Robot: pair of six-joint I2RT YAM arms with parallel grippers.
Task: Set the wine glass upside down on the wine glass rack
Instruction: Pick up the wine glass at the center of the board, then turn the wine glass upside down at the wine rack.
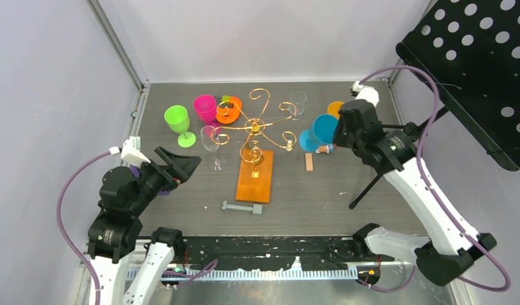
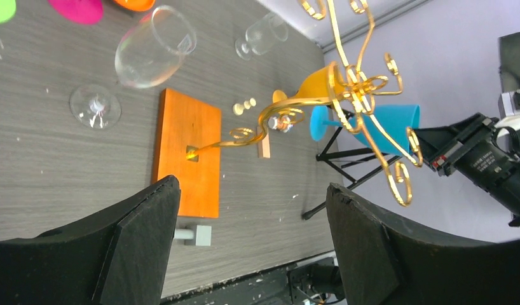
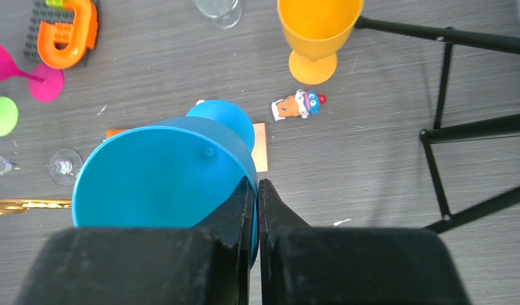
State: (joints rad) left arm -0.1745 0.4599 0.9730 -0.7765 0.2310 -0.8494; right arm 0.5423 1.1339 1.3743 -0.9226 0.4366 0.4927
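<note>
Right wrist view, nearest first: I am seeing the right pincer (image 3: 256, 185) pressing its two black fingers together on the rim of a blue wine glass (image 3: 149, 178), one finger inside the bowl and one outside. The glass is held tipped with its mouth toward the camera, with its round foot showing just past the bowl. The foot is clear of the table (image 3: 384, 159). Beyond it a small wooden block (image 3: 261, 149) is lying flat, then a little toy figure (image 3: 298, 105). Past that, an orange goblet (image 3: 318, 28) is standing upright beside the legs of a black stand (image 3: 461, 121).

Left wrist view: the left pincer (image 2: 251, 186) is hanging with its fingers spread wide, gripping nothing. Ahead of it the wine glass rack (image 2: 356, 89) is standing on its orange base (image 2: 187, 149), its gold scrolled arms spreading from the stem. A clear wine glass (image 2: 152, 51) is standing upright just beside the base.

Top external view: the blue glass is held in the air to the right of the rack, apart from its arms. Along the far side, a green glass (image 1: 177, 119), a pink glass (image 1: 205, 107), an orange curved toy (image 1: 229, 111) and a second clear glass (image 1: 297, 101) are standing near the back wall.
</note>
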